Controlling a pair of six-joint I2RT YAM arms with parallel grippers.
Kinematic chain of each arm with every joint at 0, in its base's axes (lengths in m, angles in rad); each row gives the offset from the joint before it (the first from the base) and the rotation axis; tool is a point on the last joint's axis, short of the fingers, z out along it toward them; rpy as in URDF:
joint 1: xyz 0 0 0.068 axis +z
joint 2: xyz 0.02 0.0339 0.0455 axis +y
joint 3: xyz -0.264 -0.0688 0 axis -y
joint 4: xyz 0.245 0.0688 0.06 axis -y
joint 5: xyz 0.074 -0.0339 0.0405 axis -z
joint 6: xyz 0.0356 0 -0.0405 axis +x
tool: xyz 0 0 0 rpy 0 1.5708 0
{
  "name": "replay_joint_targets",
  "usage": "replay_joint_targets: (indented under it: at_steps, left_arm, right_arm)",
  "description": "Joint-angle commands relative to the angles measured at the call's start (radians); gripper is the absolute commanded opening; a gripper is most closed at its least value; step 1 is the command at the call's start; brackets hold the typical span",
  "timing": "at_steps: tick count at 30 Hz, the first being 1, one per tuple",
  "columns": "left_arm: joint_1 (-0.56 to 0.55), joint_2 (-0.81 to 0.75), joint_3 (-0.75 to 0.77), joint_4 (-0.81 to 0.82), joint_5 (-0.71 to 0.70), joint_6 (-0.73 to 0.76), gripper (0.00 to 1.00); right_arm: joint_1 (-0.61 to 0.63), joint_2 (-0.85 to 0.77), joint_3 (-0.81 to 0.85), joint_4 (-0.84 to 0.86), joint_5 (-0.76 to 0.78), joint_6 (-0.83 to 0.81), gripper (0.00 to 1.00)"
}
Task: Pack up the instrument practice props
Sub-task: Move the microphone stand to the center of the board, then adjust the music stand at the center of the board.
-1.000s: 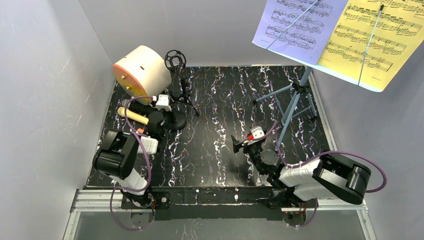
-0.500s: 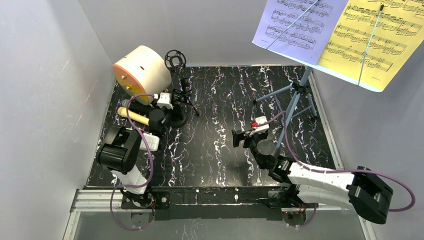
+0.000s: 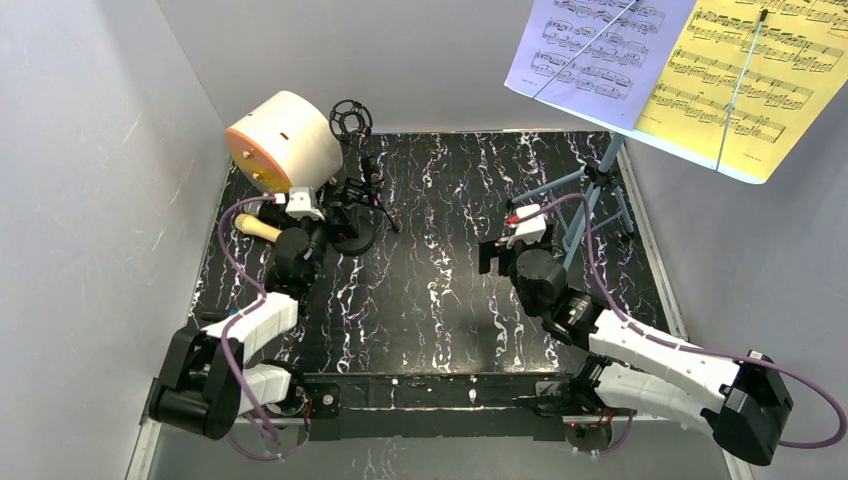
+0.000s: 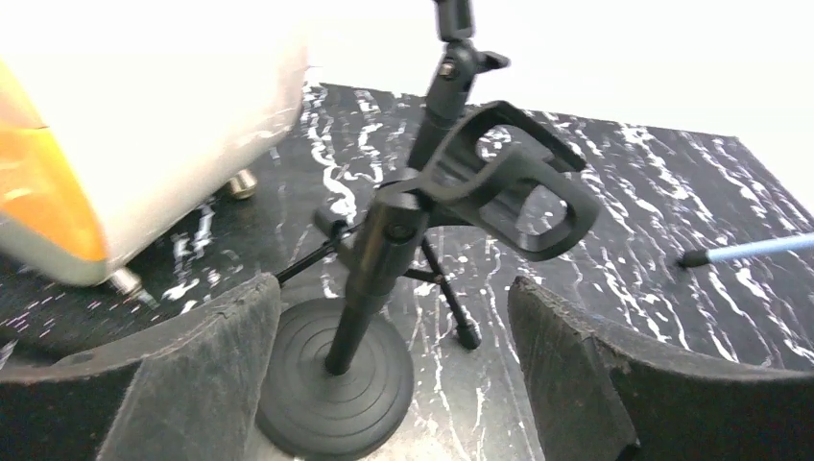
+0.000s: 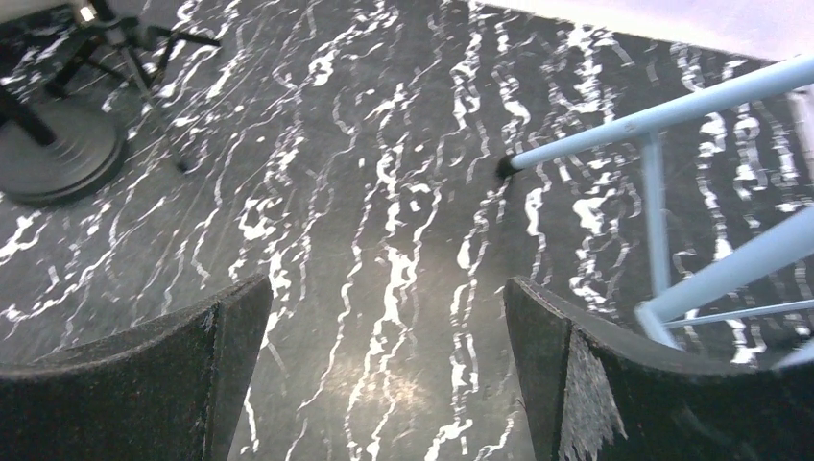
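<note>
A black round-base mic pole (image 4: 336, 384) with an empty clip (image 4: 509, 187) stands on the marbled mat between the fingers of my left gripper (image 4: 394, 375), which is open and touches nothing. From above, the left gripper (image 3: 335, 215) is just left of that pole (image 3: 355, 238). The black tripod mic pole (image 3: 375, 190) stands right behind it. A cream microphone (image 3: 258, 229) lies to the left. My right gripper (image 3: 495, 258) is open and empty over bare mat (image 5: 384, 365), left of the blue music rack (image 3: 590, 200). The rack holds a lavender sheet (image 3: 595, 50) and a yellow sheet (image 3: 750, 70).
The big cream cylinder with an orange face (image 3: 285, 140) stands at the back left, close to both mic poles. The rack's blue legs (image 5: 662, 125) spread just right of my right fingers. Grey walls close in the mat on three sides.
My left jaws have opened wide around the round-base pole and the left gripper has risen. The right gripper, open throughout, has moved away from the near edge toward the blue rack.
</note>
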Motion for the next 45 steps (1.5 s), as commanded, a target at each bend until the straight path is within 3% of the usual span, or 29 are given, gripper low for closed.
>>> replay_joint_targets:
  at_steps: [1, 5, 9, 19, 26, 37, 45]
  left_arm:
    - [-0.067, -0.103, 0.078, -0.306, -0.211, 0.009, 0.88]
    - [-0.148, -0.184, 0.189, -0.545, -0.403, 0.031, 0.96]
    - [-0.214, -0.244, 0.231, -0.638, -0.518, 0.062, 0.98]
    - [-0.263, -0.321, 0.224, -0.628, -0.499, 0.077, 0.98]
    - [-0.268, -0.333, 0.219, -0.626, -0.505, 0.091, 0.98]
    - [-0.271, -0.332, 0.214, -0.619, -0.49, 0.103, 0.98]
    - [-0.272, -0.33, 0.214, -0.611, -0.487, 0.117, 0.98]
  right_arm:
    - [-0.036, -0.009, 0.105, -0.049, 0.111, -0.1, 0.98]
    - [-0.094, -0.006, 0.159, 0.012, 0.174, -0.194, 0.97]
    - [-0.148, -0.017, 0.172, 0.137, 0.253, -0.287, 0.96]
    - [-0.298, -0.052, 0.105, 0.514, 0.338, -0.526, 0.93]
    - [-0.504, -0.022, 0.151, 0.322, 0.236, -0.333, 0.93]
    - [-0.722, 0.043, 0.101, 0.51, -0.154, -0.254, 0.93]
    - [-0.737, 0.053, 0.08, 0.688, -0.215, -0.284, 0.92]
